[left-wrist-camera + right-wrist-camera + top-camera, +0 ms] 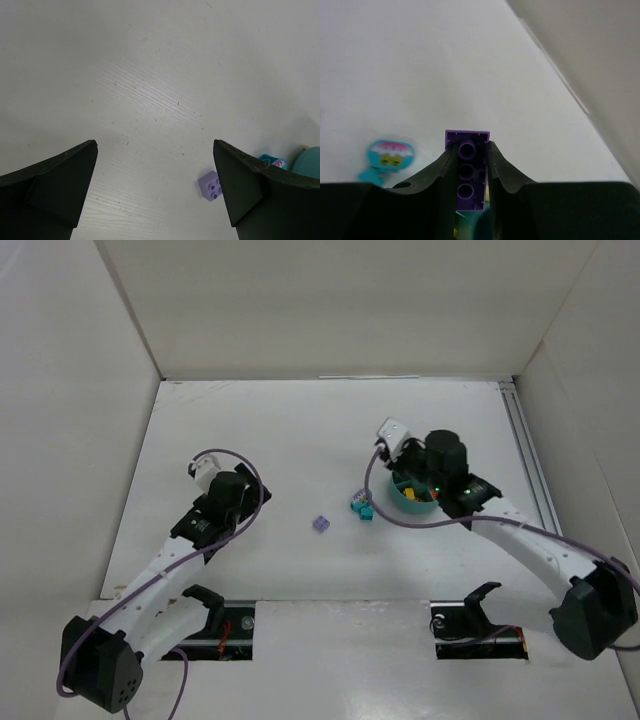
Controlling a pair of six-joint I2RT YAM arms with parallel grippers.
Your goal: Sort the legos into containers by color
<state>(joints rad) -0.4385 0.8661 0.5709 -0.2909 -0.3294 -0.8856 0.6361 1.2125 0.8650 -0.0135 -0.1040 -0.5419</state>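
Observation:
My right gripper [470,145] is shut on a dark purple lego [466,170], held upright with its hollow underside toward the camera. Blurred teal and yellow show just beneath it. From above, the right wrist hangs over the teal bowl [404,496], whose containers hold yellow and orange bricks [424,496]. A lavender lego [320,524] lies on the table between the arms, and it shows again as the lavender lego [212,185] beside the right finger of my open, empty left gripper [155,147]. Cyan pieces [362,508] lie left of the bowl.
A cyan piece with a pink and yellow sticker [390,152] lies left of the right fingers. The bowl's edge [307,161] and a cyan piece [272,160] peek out behind the left gripper's right finger. White walls enclose the table on three sides.

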